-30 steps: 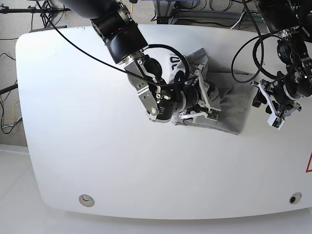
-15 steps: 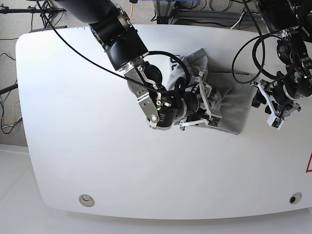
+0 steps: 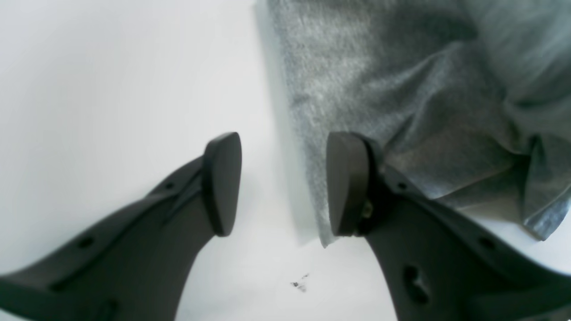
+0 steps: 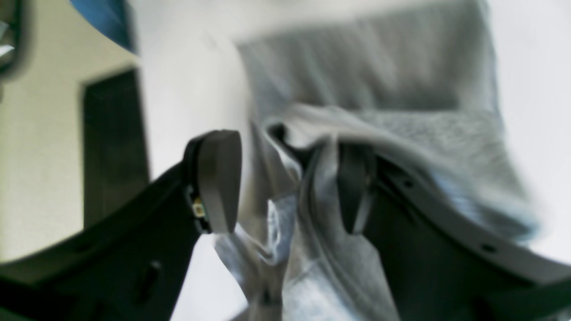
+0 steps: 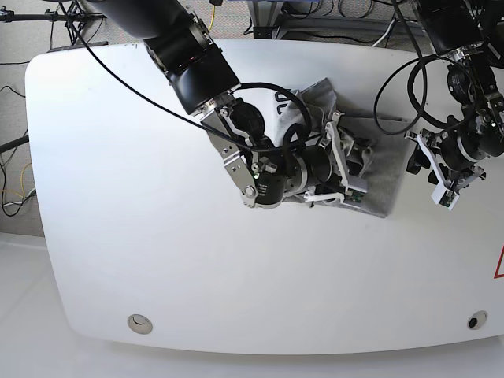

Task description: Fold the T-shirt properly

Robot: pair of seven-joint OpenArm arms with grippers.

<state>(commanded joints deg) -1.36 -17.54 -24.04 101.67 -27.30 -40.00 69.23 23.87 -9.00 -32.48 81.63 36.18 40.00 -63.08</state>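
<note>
One T-shirt [image 5: 376, 179], bunched up on my white table [image 5: 118, 197], with both sets of jaws spread.

From my right wrist view the grey cloth [image 4: 379, 111] runs straight through the gap of the right gripper [image 4: 285, 183]: a crumpled fold sits between the two pads, draped over the right-hand pad and touching it, while the left-hand pad stands clear of it, so the jaws are parted and not pinching. More fabric stretches away beyond the tips. My left gripper [image 3: 281, 183] is also spread, above the bare tabletop; the shirt's straight edge [image 3: 312, 111] passes just inside the right-hand pad, with the cloth behind and beyond that pad and only table by the other. In the base view that gripper [image 5: 441, 177] sits just off the shirt's side.
</note>
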